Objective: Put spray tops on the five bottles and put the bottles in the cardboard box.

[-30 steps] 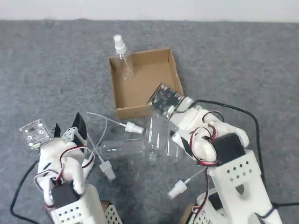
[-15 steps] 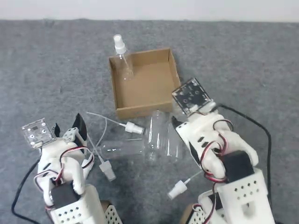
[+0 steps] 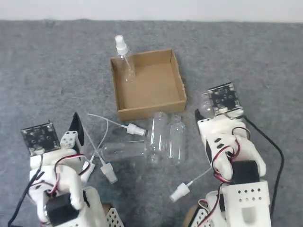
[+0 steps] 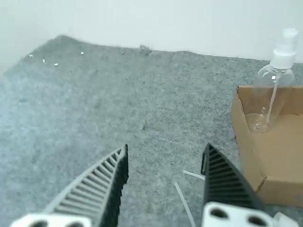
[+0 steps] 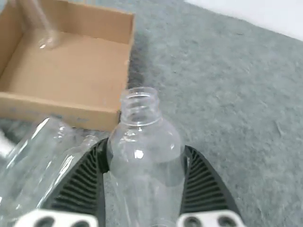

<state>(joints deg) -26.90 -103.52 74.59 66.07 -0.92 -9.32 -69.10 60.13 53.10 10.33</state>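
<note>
Nearest the front edge of the grey, carpet-like tabletop (image 3: 265, 71), a loose white plastic spray top (image 3: 180, 191) lies between the two arms, thin dip tube attached. A second white spray top (image 3: 108, 171) lies toward the front left. Just beyond it the left gripper (image 4: 165, 150) hangs over bare carpet, its ribbed black fingers spread wide around nothing.

Mid-table, a crosswise clear plastic bottle (image 3: 124, 149) lies beside a middle clear bottle (image 3: 158, 135) and a right-hand clear bottle (image 3: 176, 137) (all three uncapped). A third white spray top (image 3: 135, 128) lies at their left. Toward the right edge, the right gripper (image 5: 144, 158) is clamped on a fourth open-necked clear bottle (image 5: 142, 139).

Farther back sits the open brown cardboard box (image 3: 149, 112), and a capped clear spray bottle (image 3: 124, 64) stands in its far left corner. A plain white wall (image 3: 151, 9) rises behind the far edge.
</note>
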